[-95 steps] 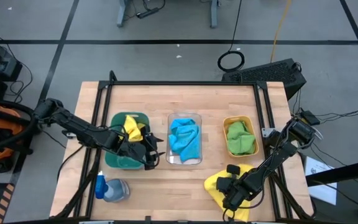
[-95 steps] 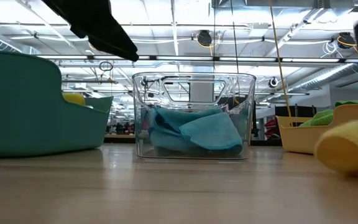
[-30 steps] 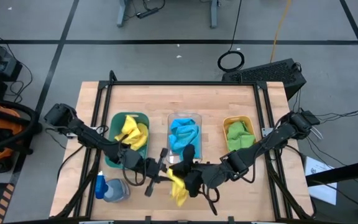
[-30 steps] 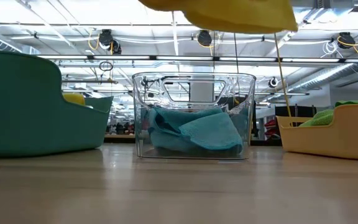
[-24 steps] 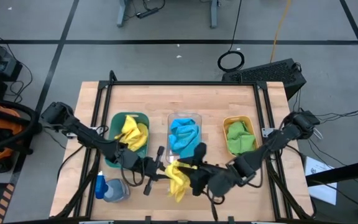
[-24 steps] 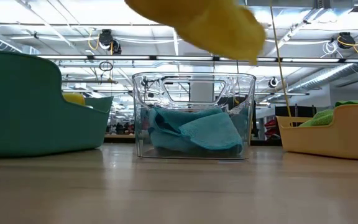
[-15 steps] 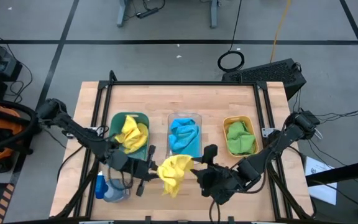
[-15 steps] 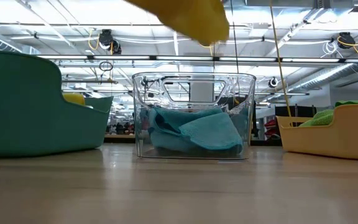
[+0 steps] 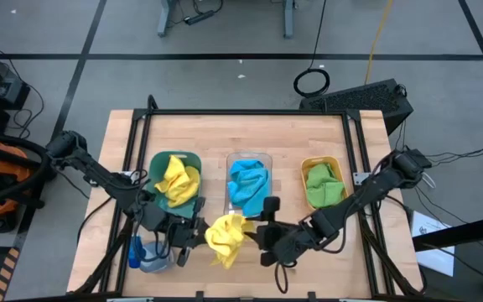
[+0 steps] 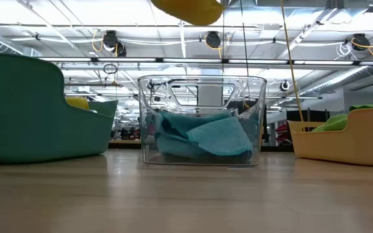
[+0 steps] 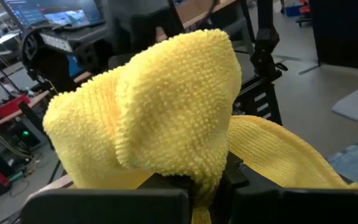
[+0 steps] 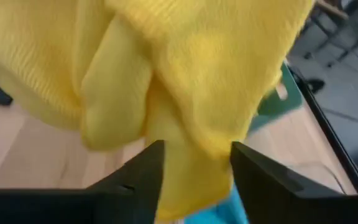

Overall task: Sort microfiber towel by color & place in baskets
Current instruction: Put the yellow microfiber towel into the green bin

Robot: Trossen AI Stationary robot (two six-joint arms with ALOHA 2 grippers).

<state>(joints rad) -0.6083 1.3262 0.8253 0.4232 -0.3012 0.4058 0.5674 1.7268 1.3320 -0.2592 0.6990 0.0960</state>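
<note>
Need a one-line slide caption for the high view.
Both grippers, left and right, meet at a yellow towel in front of three baskets.

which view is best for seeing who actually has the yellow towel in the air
The left wrist view: the left pincer is shut on the yellow towel. The right wrist view shows the right pincer open around it. High view shows placement only; low view, its bottom edge.

The yellow towel (image 10: 188,10) is cut off by the low view's top edge, and there no pincer shows. In the left wrist view it (image 11: 166,118) blocks most of the scene. From above, the left pincer (image 9: 193,236) partly hides the spray bottle (image 9: 141,254)
</note>
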